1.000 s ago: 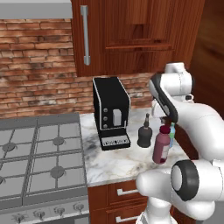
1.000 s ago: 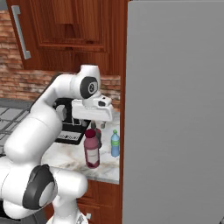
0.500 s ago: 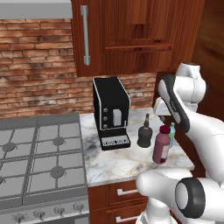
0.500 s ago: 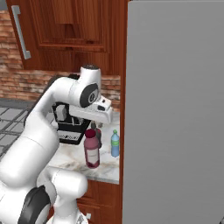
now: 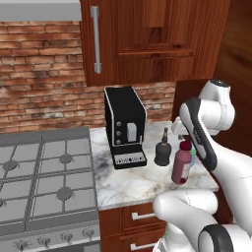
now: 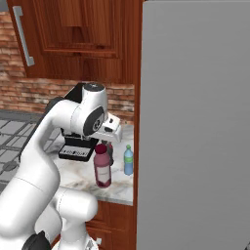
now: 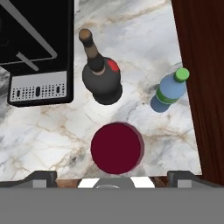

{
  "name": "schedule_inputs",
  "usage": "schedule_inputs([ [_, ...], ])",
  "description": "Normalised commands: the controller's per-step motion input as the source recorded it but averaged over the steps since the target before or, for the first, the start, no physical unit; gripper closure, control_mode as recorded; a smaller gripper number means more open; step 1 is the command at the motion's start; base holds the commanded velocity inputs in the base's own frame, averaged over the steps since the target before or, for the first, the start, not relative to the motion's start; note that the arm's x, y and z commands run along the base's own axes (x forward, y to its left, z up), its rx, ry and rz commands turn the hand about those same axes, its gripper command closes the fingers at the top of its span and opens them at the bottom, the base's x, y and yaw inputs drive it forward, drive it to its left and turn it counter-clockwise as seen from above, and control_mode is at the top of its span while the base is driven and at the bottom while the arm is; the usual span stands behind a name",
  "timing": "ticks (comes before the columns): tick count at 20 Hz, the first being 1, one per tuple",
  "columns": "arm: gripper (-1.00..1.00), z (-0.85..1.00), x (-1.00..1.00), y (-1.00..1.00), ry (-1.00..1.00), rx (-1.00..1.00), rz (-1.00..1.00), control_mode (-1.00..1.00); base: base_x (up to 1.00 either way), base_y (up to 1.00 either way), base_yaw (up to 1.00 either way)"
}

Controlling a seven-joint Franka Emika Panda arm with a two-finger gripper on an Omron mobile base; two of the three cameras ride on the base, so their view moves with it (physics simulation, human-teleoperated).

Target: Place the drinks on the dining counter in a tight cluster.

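Note:
Three drinks stand together on a small marble worktop. The tall maroon bottle stands nearest the front edge; in the hand view its dark red cap lies just ahead of my gripper. Behind it is the squat black thin-necked bottle. The small blue green-capped bottle stands to the right by the wood panel. My gripper hangs above the bottles, open and holding nothing. The dining counter is out of view.
A black coffee machine stands at the back left of the worktop. A gas stove lies further left. A tall grey fridge with a wood side panel closes the right side. Wood cabinets hang overhead.
The arm's upper joints have swung to the right and sunk a little. The hand stays over the bottles, which have not moved.

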Motion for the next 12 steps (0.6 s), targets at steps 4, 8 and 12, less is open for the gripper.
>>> schedule_inputs([
  [4, -1.0, 0.0, 0.0, 0.02, 0.0, -0.02, 0.0, -1.0, 0.0, 0.0, 0.0],
  [8, -1.0, -0.15, 0.0, 0.02, 0.0, -0.01, 0.0, -1.0, 0.0, 0.0, 0.0],
  [12, -1.0, -0.26, 0.08, 0.0, 0.0, -0.02, 0.0, -1.0, 0.0, 0.0, 0.0],
])
